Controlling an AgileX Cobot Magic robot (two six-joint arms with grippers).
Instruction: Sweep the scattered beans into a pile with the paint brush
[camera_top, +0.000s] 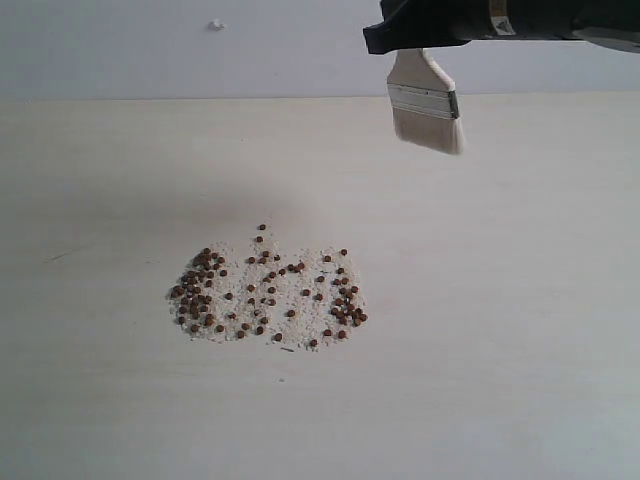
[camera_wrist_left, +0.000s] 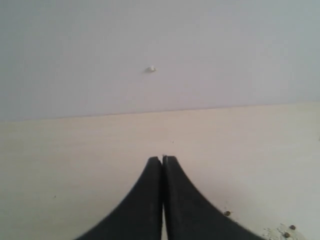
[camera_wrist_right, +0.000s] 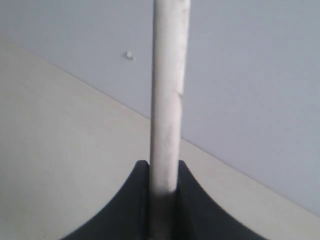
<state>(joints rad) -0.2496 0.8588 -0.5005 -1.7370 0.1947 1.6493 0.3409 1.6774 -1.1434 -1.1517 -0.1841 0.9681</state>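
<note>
Above the table (camera_top: 100, 400), the right end effector (camera_top: 415, 42) extends level from 3 o'clock. It clamps the paint brush (camera_top: 428, 110), bristles down, at 1 o'clock from the beans (camera_top: 268, 292) lying mid-table. The left end effector (camera_wrist_left: 162, 161) is closed and empty.

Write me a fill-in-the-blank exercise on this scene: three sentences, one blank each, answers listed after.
1. The right gripper grips the paint brush by its ____.
2. The left gripper is shut and holds ____.
3. The brush's bristles point ____, clear of the beans scattered on the table.

Missing words: handle; nothing; down
</note>
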